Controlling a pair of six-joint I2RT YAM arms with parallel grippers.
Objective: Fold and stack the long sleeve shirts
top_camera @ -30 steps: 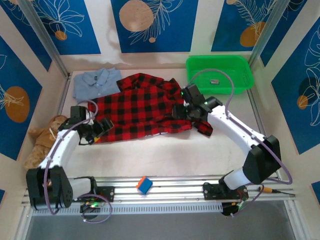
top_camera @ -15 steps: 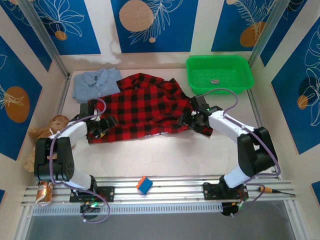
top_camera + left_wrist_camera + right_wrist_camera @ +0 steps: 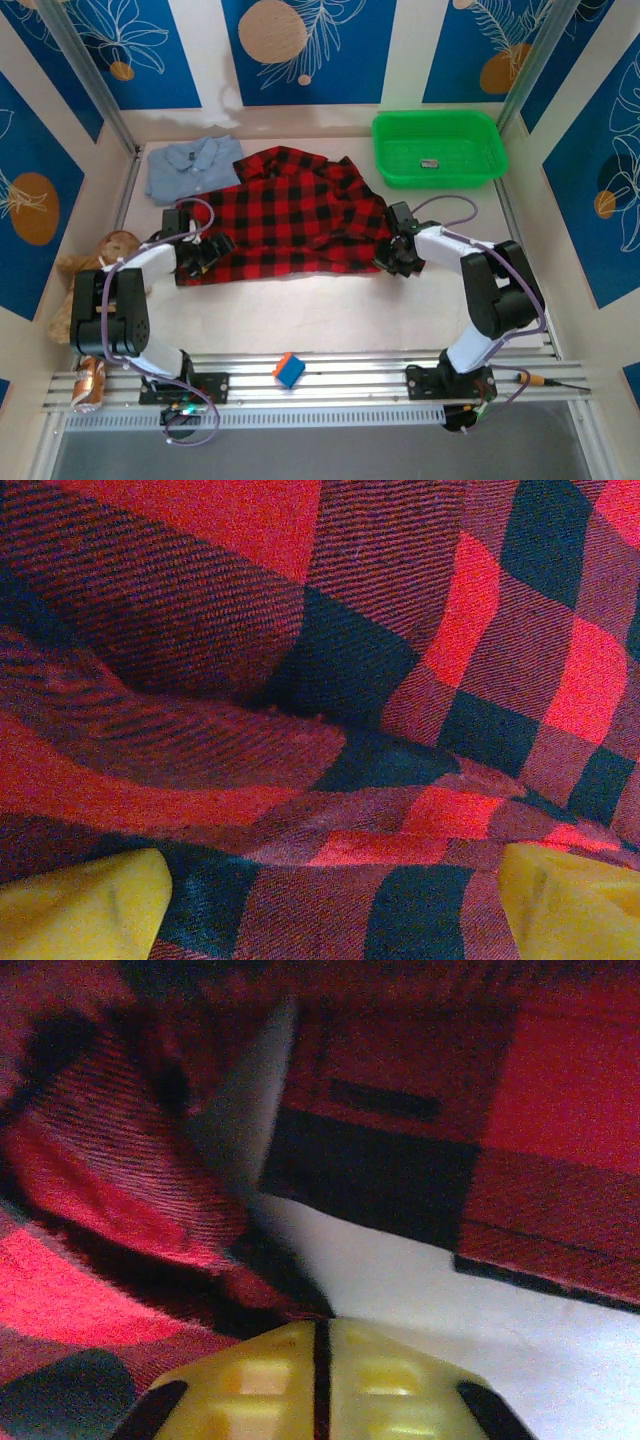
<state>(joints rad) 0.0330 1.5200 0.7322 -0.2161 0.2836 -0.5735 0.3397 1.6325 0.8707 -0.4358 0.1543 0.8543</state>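
Right gripper (image 3: pixel 393 260): lower than a second ago, down from over the right side of the flannel shirt (image 3: pixel 290 220) to its near right corner; closed up in that time.
Right jaws: clenched, yellow pads (image 3: pixel 250 1380) pressed together along one seam in the right wrist view; a rumpled fold of checked cloth touching the tip, cannot tell whether any of it is caught.
Left gripper (image 3: pixel 205 254): also shifted since then, now low over the near left hem of the flannel shirt, arm stretched flat from the left.
Left jaws: released, yellow fingertips (image 3: pixel 80 910) at opposite lower corners of the left wrist view, creased checked cloth between and beyond them.
Flannel shirt: red-and-black checked, spread unfolded across the middle of the table (image 3: pixel 330 310), bunched along its right edge.
Blue shirt (image 3: pixel 190 168): light blue, collared, lying at the far left, touching the flannel shirt's far left edge.
Green basket (image 3: pixel 440 180): far right, apart from both shirts, a small dark item (image 3: pixel 429 163) inside.
Plush toy (image 3: pixel 118 243): tan, at the left edge beside the left arm.
Blue cube (image 3: pixel 288 369): on the near rail between the arm bases, orange on one face.
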